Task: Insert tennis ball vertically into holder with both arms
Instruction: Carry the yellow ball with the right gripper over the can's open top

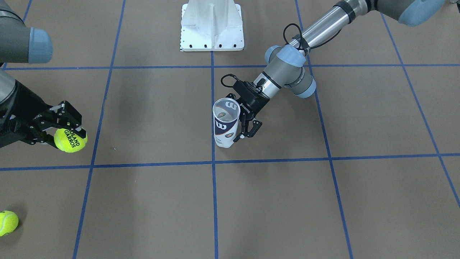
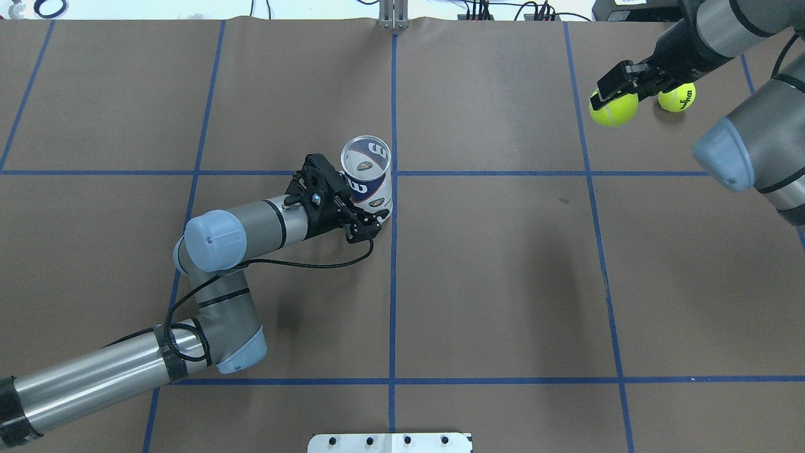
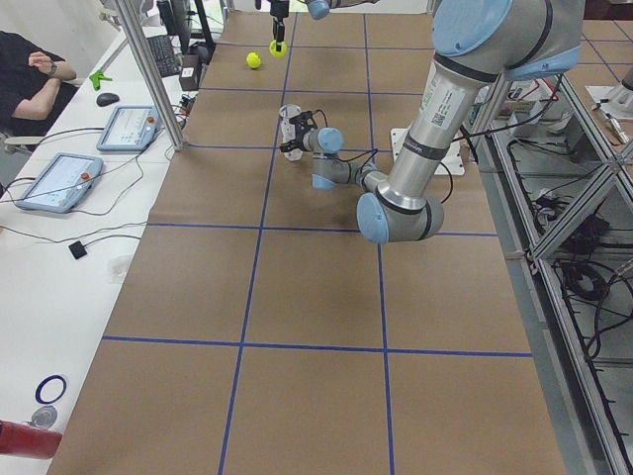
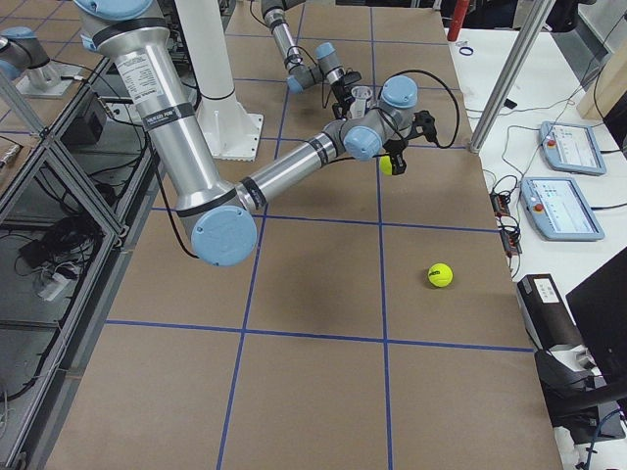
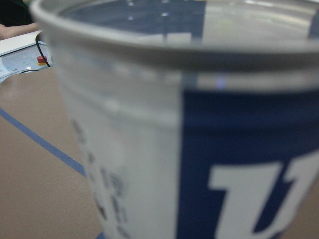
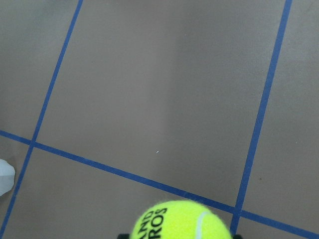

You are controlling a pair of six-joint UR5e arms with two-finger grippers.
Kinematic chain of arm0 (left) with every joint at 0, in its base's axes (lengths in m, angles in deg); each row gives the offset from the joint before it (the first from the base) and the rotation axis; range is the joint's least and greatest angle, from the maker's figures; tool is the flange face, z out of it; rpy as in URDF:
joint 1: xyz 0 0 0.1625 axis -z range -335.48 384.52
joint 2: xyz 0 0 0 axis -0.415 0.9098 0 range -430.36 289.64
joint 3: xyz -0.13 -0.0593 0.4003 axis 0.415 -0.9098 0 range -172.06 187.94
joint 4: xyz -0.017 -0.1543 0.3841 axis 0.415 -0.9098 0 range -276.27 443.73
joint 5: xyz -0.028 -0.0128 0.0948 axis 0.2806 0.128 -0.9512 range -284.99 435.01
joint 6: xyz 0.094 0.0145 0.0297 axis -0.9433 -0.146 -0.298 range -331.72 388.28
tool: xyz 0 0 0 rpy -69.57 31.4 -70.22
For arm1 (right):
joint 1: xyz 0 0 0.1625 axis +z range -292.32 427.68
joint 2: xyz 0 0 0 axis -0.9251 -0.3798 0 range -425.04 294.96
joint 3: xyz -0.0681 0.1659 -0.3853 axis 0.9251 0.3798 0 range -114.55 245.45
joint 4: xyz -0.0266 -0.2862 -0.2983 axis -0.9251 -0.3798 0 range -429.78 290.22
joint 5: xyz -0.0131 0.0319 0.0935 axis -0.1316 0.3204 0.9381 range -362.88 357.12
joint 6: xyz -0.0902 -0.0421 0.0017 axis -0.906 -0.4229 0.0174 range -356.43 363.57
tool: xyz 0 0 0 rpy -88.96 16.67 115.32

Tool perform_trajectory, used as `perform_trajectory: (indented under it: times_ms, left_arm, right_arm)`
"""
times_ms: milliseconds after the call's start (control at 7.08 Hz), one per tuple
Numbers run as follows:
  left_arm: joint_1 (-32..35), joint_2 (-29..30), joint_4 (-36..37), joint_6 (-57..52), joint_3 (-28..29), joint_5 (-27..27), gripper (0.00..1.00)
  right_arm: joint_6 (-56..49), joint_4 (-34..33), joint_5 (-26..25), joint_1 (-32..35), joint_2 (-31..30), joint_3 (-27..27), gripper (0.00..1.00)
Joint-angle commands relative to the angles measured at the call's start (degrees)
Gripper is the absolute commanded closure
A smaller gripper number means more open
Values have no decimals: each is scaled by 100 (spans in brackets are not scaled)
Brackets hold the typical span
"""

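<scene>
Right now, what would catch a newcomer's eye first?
The bright tennis ball gripped by the right gripper, far out to the robot's right. Then the clear holder standing upright mid-table, with the left gripper close beside it. A second ball lies loose near the first.

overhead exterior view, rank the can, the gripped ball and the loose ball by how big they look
1. holder
2. tennis ball, held
3. loose ball, slightly smaller-looking; the held one may simply sit nearer the camera, so this is unsure

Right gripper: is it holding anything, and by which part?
Yes. The right gripper holds the tennis ball, pinched at opposite sides between the fingertips, with the ball's lower half hanging free below them.
</scene>
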Motion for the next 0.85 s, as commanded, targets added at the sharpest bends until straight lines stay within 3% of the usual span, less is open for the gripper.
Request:
perform_trajectory:
  times_ms: [0, 424, 707]
  left_arm:
    - [-3, 49, -1, 6, 39, -1, 1]
    - [-3, 49, -45, 6, 92, -229, 3]
    - [-3, 49, -62, 6, 92, -238, 3]
  right_arm:
    - [24, -11, 5, -14, 67, 2, 100]
    - [540, -11, 5, -189, 294, -120, 100]
    - [1574, -2, -21, -530, 768, -226, 100]
